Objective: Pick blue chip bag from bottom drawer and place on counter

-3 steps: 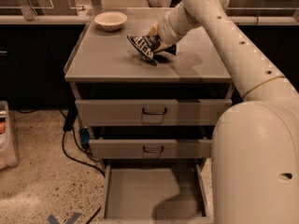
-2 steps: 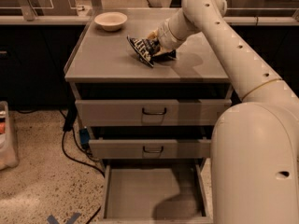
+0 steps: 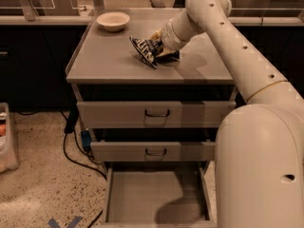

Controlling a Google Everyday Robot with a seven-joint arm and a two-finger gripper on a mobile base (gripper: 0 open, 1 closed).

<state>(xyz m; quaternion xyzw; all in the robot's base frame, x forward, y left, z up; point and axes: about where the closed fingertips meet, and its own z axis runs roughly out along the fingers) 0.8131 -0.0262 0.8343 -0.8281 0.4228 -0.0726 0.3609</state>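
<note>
The gripper (image 3: 156, 45) is sitting low over the middle of the worktop (image 3: 104, 61), pushed right up against the blue chip bag (image 3: 144, 50). Honestly I can't tell whether it's clamping the bag or just touching it, since the wrist end is covering that spot. The bag is resting with its lower edge on the grey surface, leaning tilted instead of lying flat, with its white markings showing on the left side. The arm (image 3: 228, 37) is reaching in from the right and sloping down toward the bag, and the robot's big white body (image 3: 259, 165) is filling the lower right corner. A cream bowl (image 3: 113, 20) is sitting near the back left corner of the worktop, well apart from the bag. Under the worktop, the top drawer (image 3: 156, 114) and the middle drawer (image 3: 152, 152) are showing their dark handles, the top one sticking out slightly further. The bottom drawer (image 3: 156, 194) is hanging wide open, showing its plain grey floor with a shadow falling across it. A black cable (image 3: 71, 151) is trailing over the speckled floor on the left.
</note>
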